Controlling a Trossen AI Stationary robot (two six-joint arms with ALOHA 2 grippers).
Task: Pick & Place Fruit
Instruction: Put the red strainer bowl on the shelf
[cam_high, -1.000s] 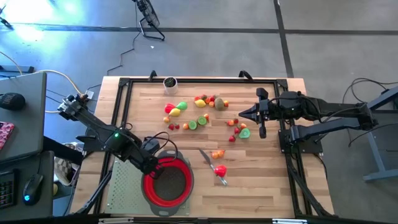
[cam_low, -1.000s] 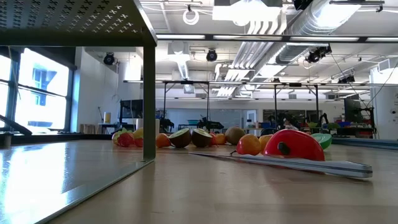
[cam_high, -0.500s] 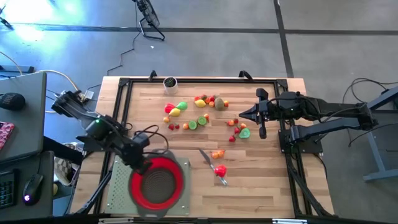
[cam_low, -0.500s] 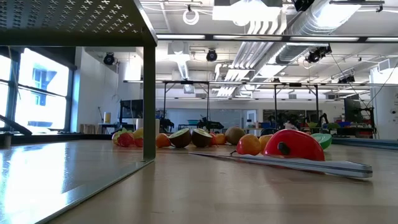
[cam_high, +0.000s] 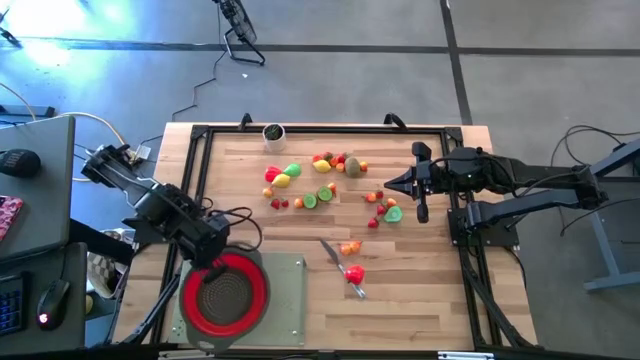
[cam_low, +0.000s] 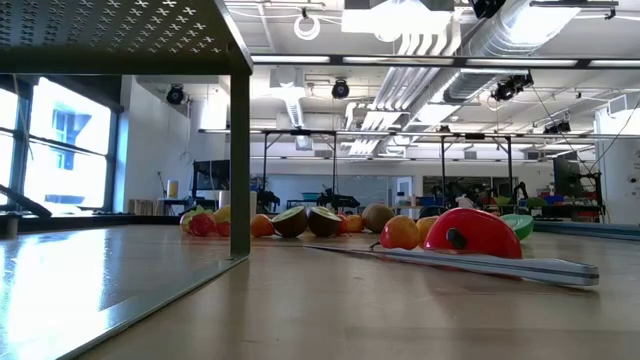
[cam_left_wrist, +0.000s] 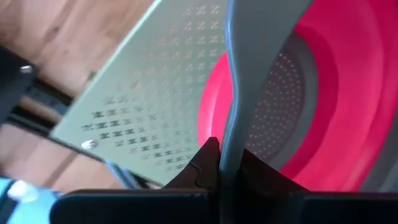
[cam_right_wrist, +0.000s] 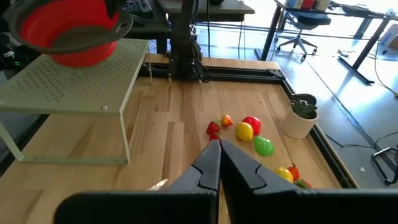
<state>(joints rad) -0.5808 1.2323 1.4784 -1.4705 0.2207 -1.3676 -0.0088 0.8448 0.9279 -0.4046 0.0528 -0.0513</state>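
We are holding red strainer (cam_high: 224, 298) by rim in left hand (cam_high: 207, 262), lower left of frame. Fruit (cam_high: 332, 186) lying far off toward upper middle of table (cam_high: 420, 300). Right hand (cam_high: 392, 184), pinched closed and holding nothing, sitting much nearer fruit.

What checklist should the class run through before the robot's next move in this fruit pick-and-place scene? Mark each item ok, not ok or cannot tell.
1. Left tool gripping the grey rim of the red strainer: ok, shut on it.
2. Strainer over the perforated rack: ok; resting on it or just above: cannot tell.
3. Strainer free of fruit: ok, nothing inside.
4. Fruit reachable on the table: ok, scattered loose, none picked.
5. Right tool ready to pick: not ok, shut and empty above the table's right side.
6. Knife clear of fruit: not ok, a red piece lies against it.
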